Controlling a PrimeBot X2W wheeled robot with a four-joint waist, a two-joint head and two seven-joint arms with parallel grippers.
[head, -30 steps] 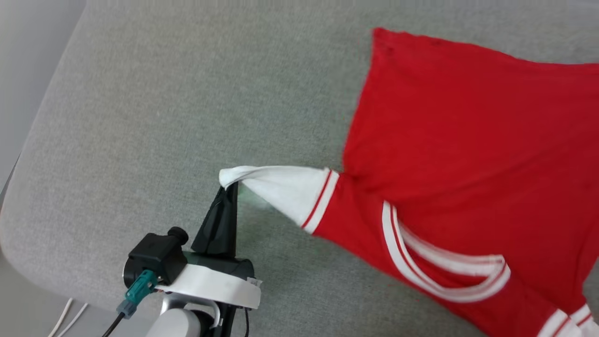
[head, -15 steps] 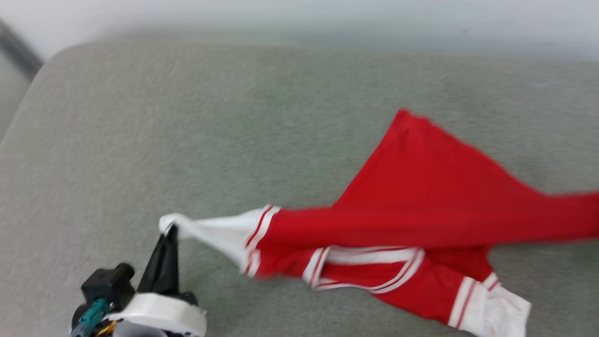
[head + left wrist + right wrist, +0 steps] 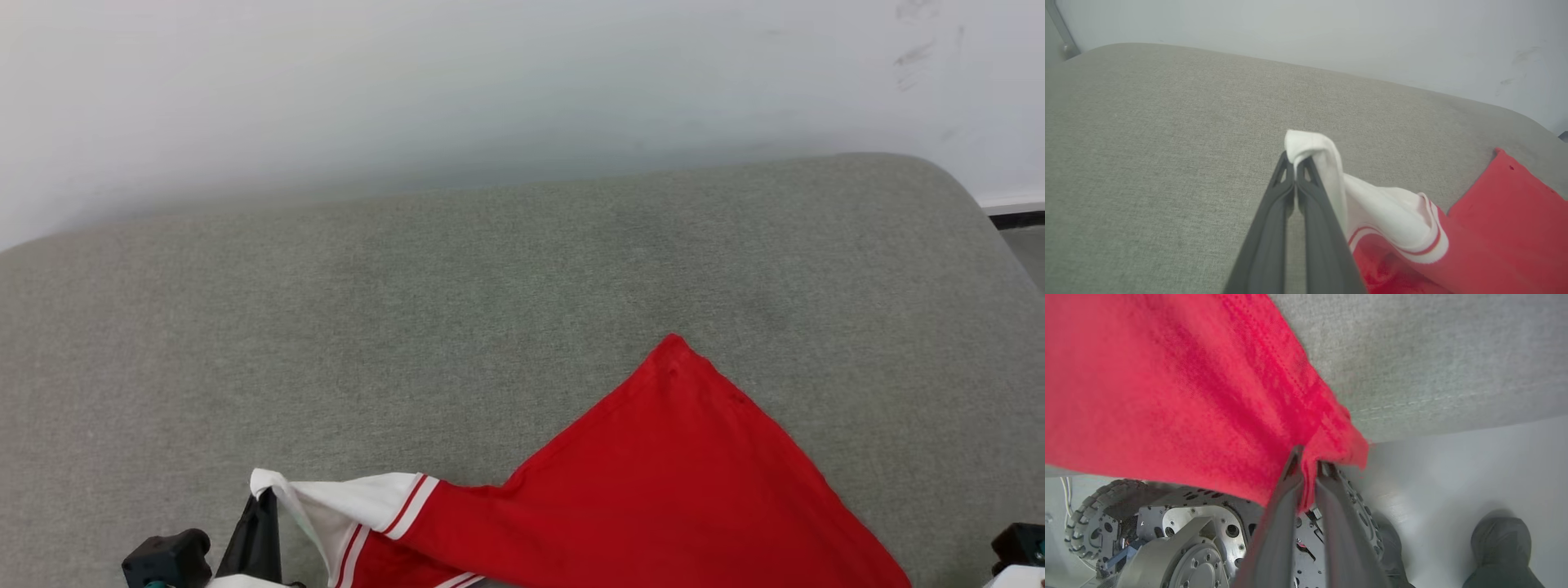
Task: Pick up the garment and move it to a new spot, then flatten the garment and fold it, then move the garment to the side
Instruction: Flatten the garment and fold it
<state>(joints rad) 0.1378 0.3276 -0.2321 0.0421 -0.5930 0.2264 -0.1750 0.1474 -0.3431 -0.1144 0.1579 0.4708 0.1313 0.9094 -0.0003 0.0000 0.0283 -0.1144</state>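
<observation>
The garment (image 3: pixel 669 482), a red jersey with white sleeves and red-striped trim, stretches across the near part of the grey cushion (image 3: pixel 490 286). One red corner points away from me. My left gripper (image 3: pixel 260 500) sits at the lower left, shut on the tip of the white sleeve (image 3: pixel 1310 149), which folds over its fingertips. In the right wrist view my right gripper (image 3: pixel 1308 461) is shut on a bunched red edge of the garment (image 3: pixel 1167 384), off the cushion's front edge. The lettering and number are hidden.
A pale wall (image 3: pixel 490 82) rises behind the cushion. The cushion's rounded right end (image 3: pixel 963 196) drops to the floor. In the right wrist view my wheeled base (image 3: pixel 1167 531) and a person's dark shoe (image 3: pixel 1502 543) stand on the floor below.
The head camera has tilted up and turned, bringing the wall into view. The garment now lies slack between both grippers, its collar dropped below the picture's edge; the left gripper still holds the sleeve.
</observation>
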